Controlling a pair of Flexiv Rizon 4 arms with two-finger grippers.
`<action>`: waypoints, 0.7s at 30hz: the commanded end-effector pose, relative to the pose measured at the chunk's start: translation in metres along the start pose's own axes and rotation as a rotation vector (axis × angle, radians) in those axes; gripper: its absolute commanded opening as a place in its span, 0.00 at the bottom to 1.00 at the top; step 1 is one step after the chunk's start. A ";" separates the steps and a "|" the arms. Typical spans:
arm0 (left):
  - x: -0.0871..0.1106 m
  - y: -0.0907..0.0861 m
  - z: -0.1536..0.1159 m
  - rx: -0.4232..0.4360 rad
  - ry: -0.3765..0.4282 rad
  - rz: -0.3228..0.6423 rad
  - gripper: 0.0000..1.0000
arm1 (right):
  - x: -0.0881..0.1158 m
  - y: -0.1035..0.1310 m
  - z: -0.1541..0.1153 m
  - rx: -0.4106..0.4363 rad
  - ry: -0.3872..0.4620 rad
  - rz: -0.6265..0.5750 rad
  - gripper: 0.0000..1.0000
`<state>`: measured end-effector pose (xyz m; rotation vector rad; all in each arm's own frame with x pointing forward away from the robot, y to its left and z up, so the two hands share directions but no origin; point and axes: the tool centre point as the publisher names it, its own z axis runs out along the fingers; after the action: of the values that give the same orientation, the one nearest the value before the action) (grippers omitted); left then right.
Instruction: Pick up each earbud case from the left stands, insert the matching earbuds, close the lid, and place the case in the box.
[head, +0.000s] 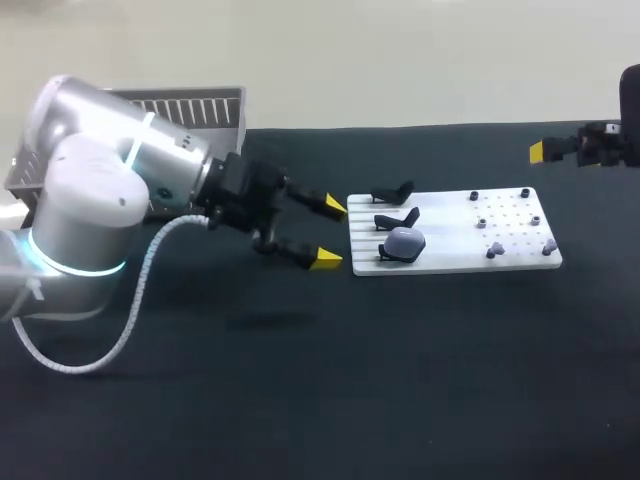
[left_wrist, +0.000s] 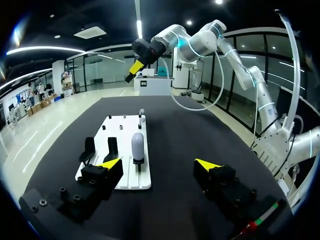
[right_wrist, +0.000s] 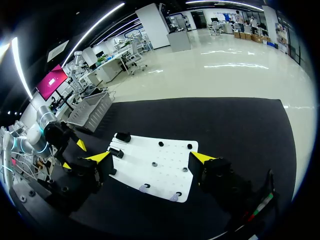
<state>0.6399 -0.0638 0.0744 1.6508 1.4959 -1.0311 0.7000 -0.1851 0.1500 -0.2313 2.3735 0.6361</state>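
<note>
**One case on the stands, both pincers wide: the pick-up step**

Left pincer: its two yellow-tipped fingers stand wide apart and hold nothing. It hovers above the black tabletop, just beside the near end of the flat white plastic board and pointing along it.

Directly ahead of it, the rounded pale-grey earbud case sits on the nearest of three small black stands. The other two stands carry nothing. The case lid is down.

At the board's far end lie two small pale-grey earbuds among black pegs.

Right pincer: likewise spread wide and empty, held high over that far end, well apart from the board.

The grey slatted box stands at the table's back edge, behind the left arm.

Judgement: the step in hand is the approach to the case, with nothing grasped yet. The next move calls for the left pincer to advance and descend until the case lies between its fingers. It should then close on the case's sides without knocking the stand, and lift clear before any earbud is inserted.
</note>
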 end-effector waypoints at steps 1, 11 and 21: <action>0.000 0.010 0.010 0.015 0.007 -0.004 1.00 | 0.000 0.000 0.000 0.000 0.000 0.000 1.00; 0.001 0.013 0.021 0.019 0.008 -0.024 0.89 | 0.000 0.000 0.000 0.000 0.000 0.000 1.00; 0.004 0.012 0.038 0.038 0.022 -0.041 0.84 | 0.000 0.000 0.000 0.000 0.000 0.000 1.00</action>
<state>0.6421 -0.0914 0.0571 1.6625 1.5382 -1.0675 0.7000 -0.1851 0.1500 -0.2313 2.3735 0.6361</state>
